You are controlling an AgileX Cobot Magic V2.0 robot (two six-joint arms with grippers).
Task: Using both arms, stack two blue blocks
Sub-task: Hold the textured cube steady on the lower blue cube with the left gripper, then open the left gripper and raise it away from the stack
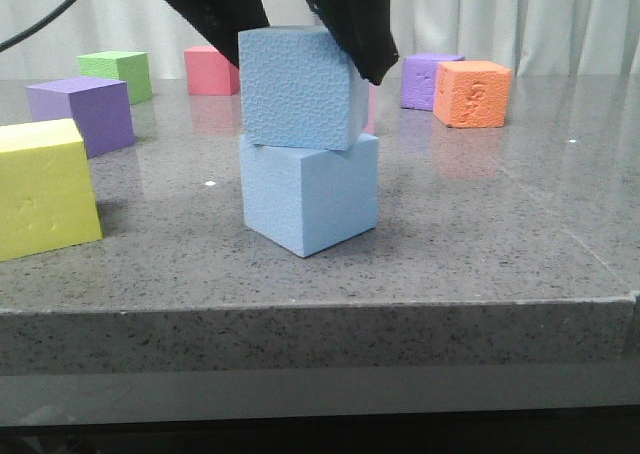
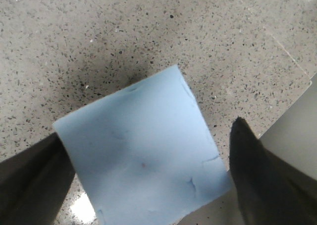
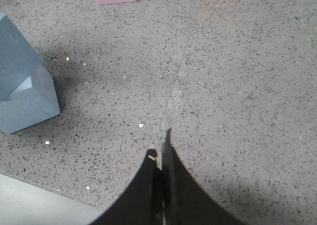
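A pebbled blue block [image 1: 300,86] sat twisted atop the smooth blue block [image 1: 310,196], the left gripper [image 2: 148,165] spread just beside it, seemingly releasing; right gripper [image 3: 161,185] pinched together, empty

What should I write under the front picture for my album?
Left gripper straddling a bumpy blue block stacked on a smooth blue block, colourful cubes scattered behind.

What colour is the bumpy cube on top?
Light sky blue; the bumpy cube shows best in the front view.
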